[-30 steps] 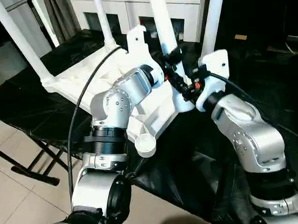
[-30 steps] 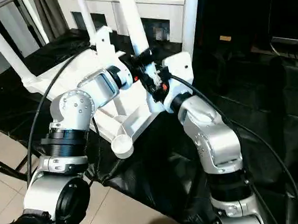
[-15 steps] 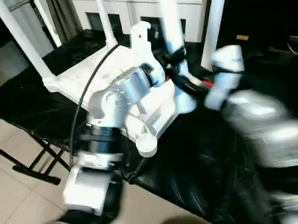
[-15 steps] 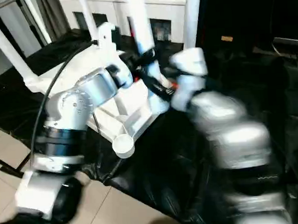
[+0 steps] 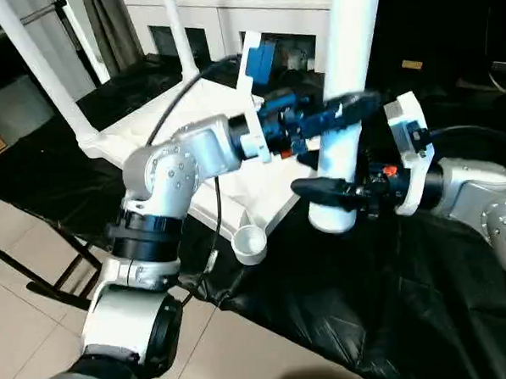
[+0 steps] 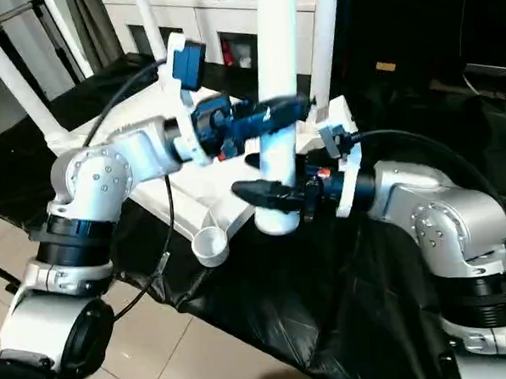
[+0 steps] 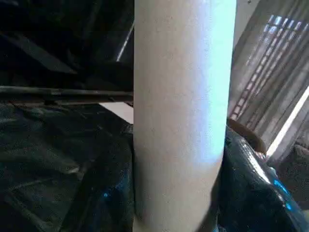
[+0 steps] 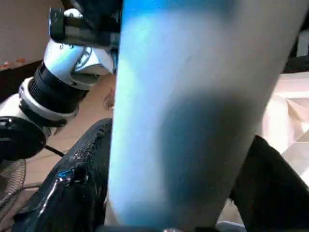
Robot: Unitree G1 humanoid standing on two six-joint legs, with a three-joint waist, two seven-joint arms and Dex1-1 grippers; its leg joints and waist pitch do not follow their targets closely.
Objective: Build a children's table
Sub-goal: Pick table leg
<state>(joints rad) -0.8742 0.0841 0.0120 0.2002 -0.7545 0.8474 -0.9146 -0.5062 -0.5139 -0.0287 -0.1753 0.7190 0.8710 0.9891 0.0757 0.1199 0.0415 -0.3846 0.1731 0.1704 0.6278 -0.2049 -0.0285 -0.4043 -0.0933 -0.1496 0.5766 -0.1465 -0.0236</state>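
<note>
Both head views show one white leg (image 5: 347, 32) upright over the black-covered tabletop (image 5: 370, 311), its lower end just beside the ribbed white table panel (image 5: 160, 118). The left gripper (image 5: 342, 110) is closed around the leg partway up. The right gripper (image 5: 317, 189) reaches in lower down, across the leg's near side; whether it grips, I cannot tell. Only these views show the bare corner socket (image 5: 249, 243) and two more legs (image 5: 39, 69) standing at the far side. The right wrist view catches the left forearm (image 8: 58, 87) behind the leg.
</note>
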